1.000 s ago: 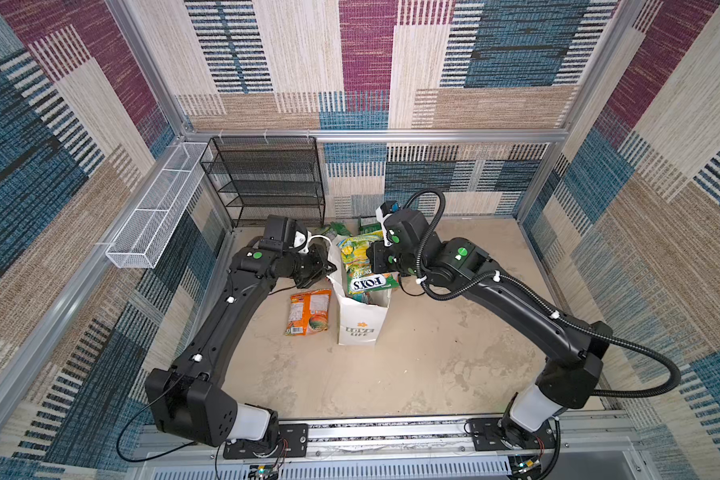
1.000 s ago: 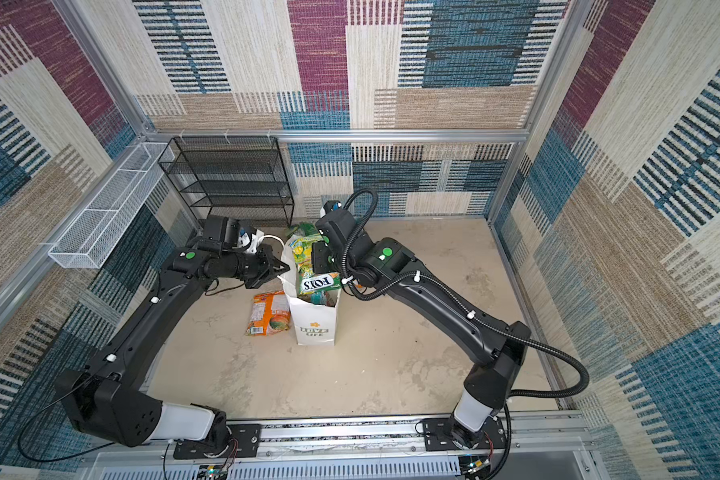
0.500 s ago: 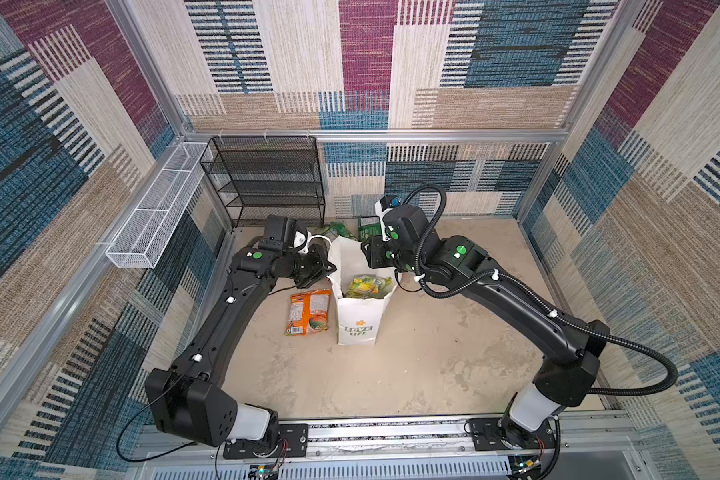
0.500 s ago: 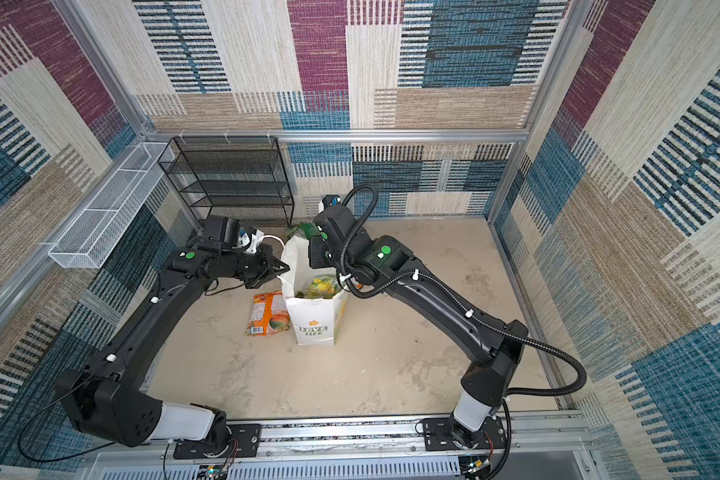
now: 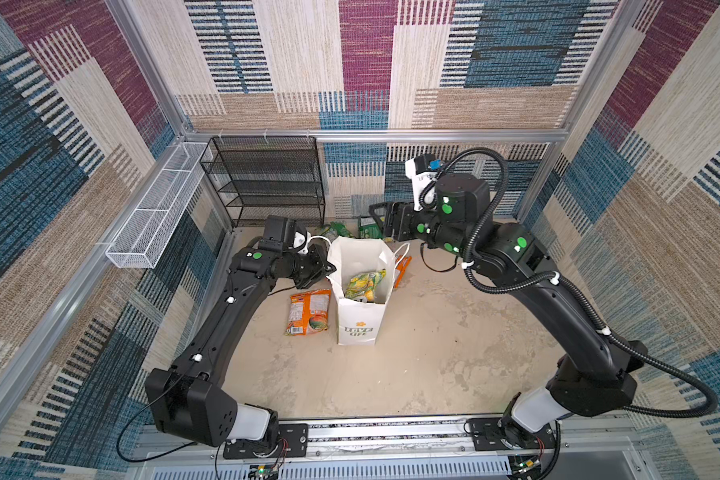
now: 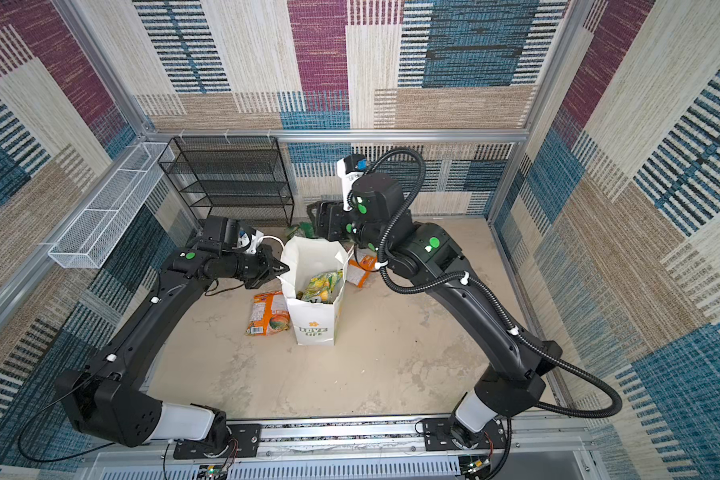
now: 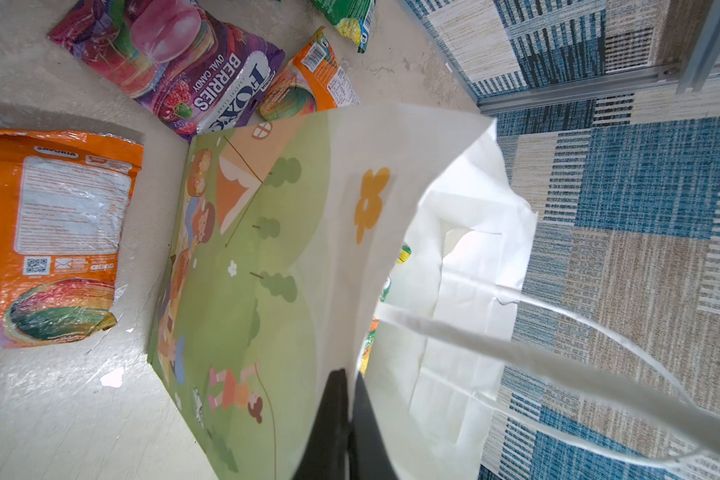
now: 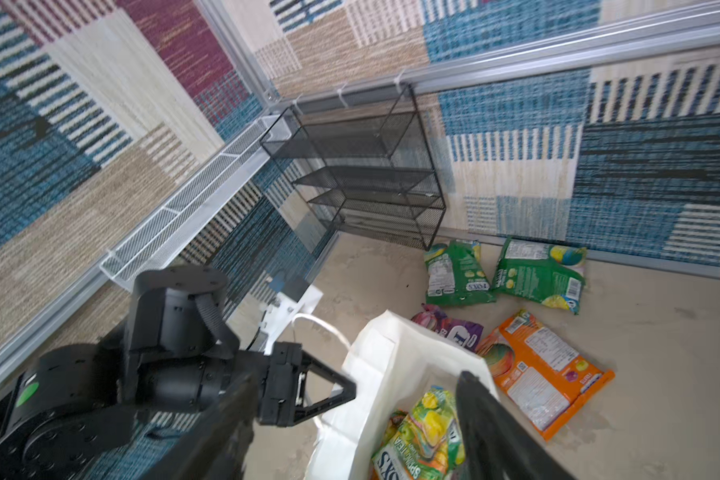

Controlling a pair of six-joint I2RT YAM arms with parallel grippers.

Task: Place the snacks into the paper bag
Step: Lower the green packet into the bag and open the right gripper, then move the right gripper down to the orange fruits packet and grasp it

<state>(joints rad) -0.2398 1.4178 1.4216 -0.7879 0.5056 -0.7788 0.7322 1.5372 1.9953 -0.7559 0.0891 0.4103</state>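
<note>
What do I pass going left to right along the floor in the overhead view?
First an orange packet, then the paper bag, then a second orange packet partly hidden behind the bag.

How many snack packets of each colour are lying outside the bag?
Green packets: 2
Orange packets: 2
Purple packet: 1
Total: 5 in view outside the paper bag; those inside can't be counted.
</note>
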